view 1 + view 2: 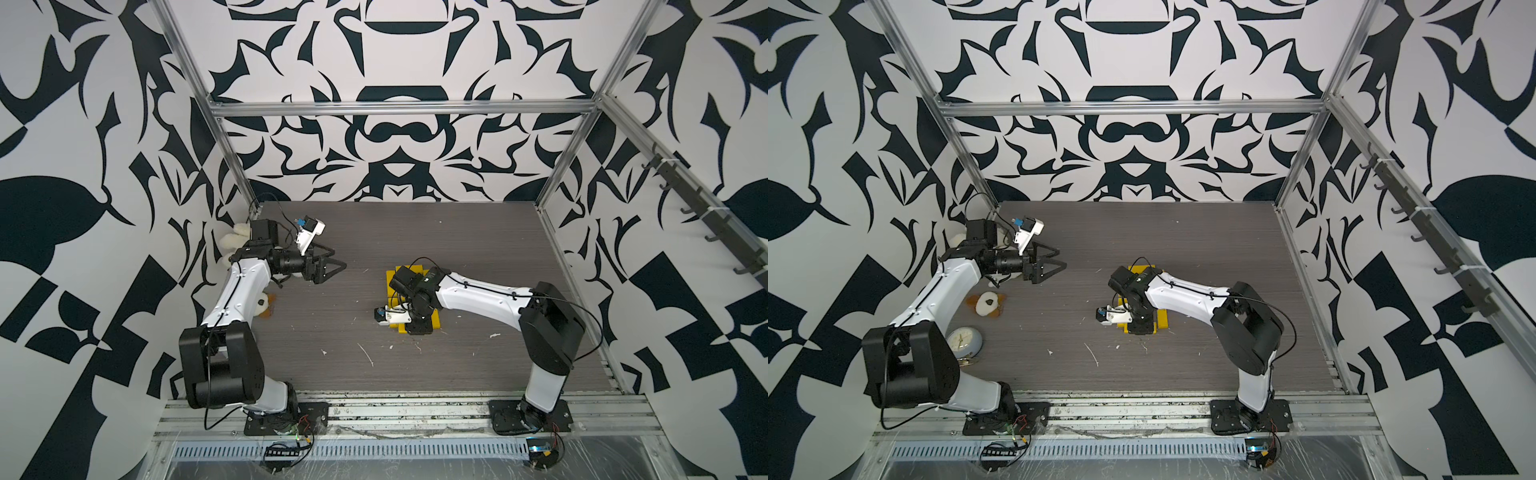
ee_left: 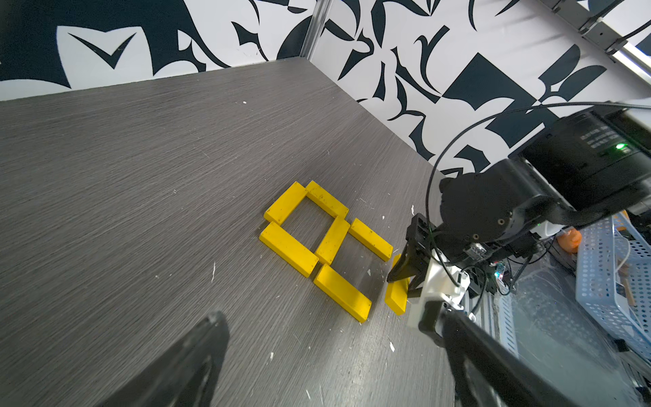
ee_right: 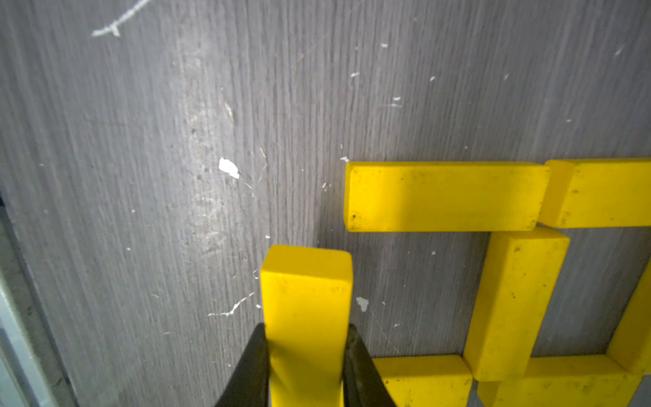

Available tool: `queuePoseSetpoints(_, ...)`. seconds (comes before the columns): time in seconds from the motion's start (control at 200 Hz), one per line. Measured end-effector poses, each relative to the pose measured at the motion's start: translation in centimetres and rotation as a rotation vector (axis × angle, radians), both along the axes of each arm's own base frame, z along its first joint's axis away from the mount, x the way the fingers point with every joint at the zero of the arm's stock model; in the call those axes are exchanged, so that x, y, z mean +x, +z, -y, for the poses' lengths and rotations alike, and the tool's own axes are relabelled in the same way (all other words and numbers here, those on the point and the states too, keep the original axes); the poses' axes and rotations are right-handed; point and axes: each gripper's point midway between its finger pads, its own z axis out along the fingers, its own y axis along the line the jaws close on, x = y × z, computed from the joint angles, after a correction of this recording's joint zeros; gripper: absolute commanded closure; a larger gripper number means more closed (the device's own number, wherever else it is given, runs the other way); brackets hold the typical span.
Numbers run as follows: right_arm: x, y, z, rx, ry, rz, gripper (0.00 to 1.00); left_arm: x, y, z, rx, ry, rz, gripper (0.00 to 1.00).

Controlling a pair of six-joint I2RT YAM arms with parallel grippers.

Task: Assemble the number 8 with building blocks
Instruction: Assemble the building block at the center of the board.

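**A:** Where's the seventh yellow bar (image 3: pixel 306 299)?
**B:** Pinched in the right jaws at the open end of the unfinished 8 (image 2: pixel 333 239), just beside its neighbours. The other six lie flat on the bench (image 2: pixel 141 176).
**A:** And the left jaws?
**B:** Spread wide, holding nothing, well apart from it all.

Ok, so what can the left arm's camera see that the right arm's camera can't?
Only the left wrist view: all six laid yellow bars in full, the right arm, patterned walls and a pale blue perforated basket. Only the right wrist view: a close-up of both black fingers pressing the sides of the seventh yellow bar. Both: that bar in the right gripper, at least part of each laid bar, and the grey table.
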Motion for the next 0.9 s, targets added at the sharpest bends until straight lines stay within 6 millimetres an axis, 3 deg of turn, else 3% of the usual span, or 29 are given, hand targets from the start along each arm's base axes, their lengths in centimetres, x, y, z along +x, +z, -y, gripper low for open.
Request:
queuePoseSetpoints(0.61, 0.6, -1.4, 0.6, -0.057, 0.017, 0.019, 0.75, 0.2, -0.3, 0.0, -0.001, 0.000, -0.011, 0.00)
queuePoseSetpoints(0.9, 0.5, -3.2, 0.8, -0.095, 0.016, -0.014, 0.73, 0.2, -0.3, 0.0, 0.000, 0.000, -0.010, 0.00)
